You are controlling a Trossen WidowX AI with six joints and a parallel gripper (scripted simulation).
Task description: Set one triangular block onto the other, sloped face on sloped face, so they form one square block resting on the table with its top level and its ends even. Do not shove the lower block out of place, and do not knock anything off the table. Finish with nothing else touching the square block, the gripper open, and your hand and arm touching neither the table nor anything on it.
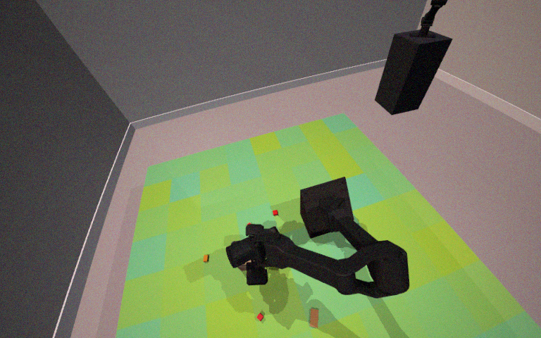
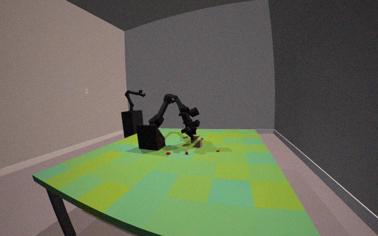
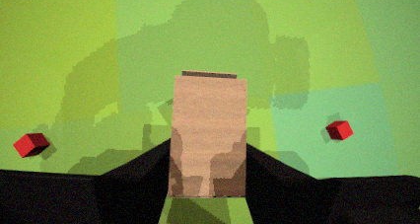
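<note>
Nearest in the exterior view, two red cubes lie on the table [image 2: 232, 190]: the left one [image 1: 275, 213] [image 2: 168, 153] in front of the arm's base, the right cube [image 1: 249, 224] [image 2: 186, 153] [image 3: 339, 130] beside it. An orange block [image 1: 206, 258] [image 2: 218, 150] lies farther right. Behind them, the black arm [image 1: 315, 261] [image 2: 180, 103] rises rightward from its base, bends at a high elbow and descends to a downward-pointing gripper [image 1: 251, 258] [image 2: 191, 137] [image 3: 206, 144]. The gripper is closed on the upper triangular block [image 2: 196, 135] [image 3: 209, 130], broad face up, directly over the lower triangular block [image 2: 198, 142], which stands on the table; contact between them cannot be confirmed. Beyond lie a far red cube [image 1: 260, 317] [image 3: 31, 145] and a flat brown block [image 1: 314, 317] [image 2: 185, 136]. Far left, a second arm [image 2: 130, 98] tops a black pedestal [image 1: 409, 73] [image 2: 132, 122].
</note>
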